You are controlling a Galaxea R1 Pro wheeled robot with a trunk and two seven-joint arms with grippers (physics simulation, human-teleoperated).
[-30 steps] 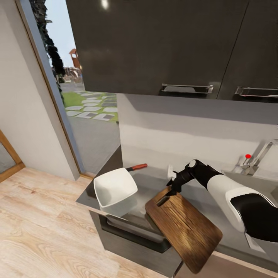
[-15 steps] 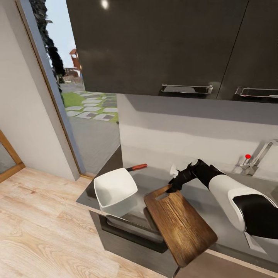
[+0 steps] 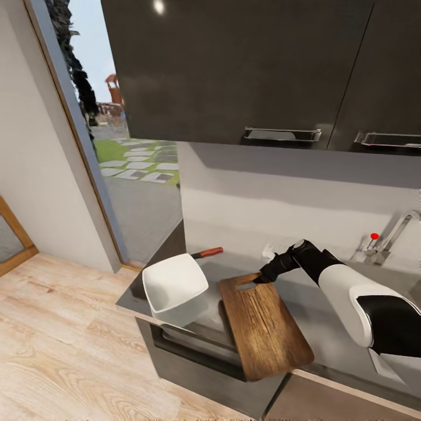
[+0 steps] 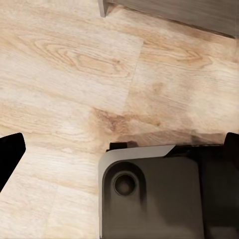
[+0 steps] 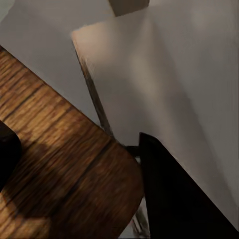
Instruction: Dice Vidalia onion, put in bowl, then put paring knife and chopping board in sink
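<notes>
The dark brown chopping board (image 3: 263,324) lies on the grey countertop (image 3: 231,268), its near end overhanging the front edge. My right gripper (image 3: 261,279) is shut on the board's far end beside the handle slot. In the right wrist view the wood grain of the board (image 5: 55,169) runs between the dark fingers (image 5: 174,199). The white squarish bowl (image 3: 175,289) sits at the counter's left corner, with the paring knife (image 3: 206,253) lying behind it. My left gripper (image 4: 119,149) hangs open above the wooden floor. The sink basin is partly hidden behind my right arm.
The chrome tap (image 3: 389,237) with its red knob (image 3: 374,237) stands at the right by the wall. Dark upper cabinets (image 3: 234,70) hang overhead. A doorway (image 3: 117,146) opens at the left. The robot's grey base (image 4: 154,194) is below the left gripper.
The right gripper has drawn the board back and swung it from a tilted overhang to lie flatter and further onto the countertop. Bowl and knife have not moved.
</notes>
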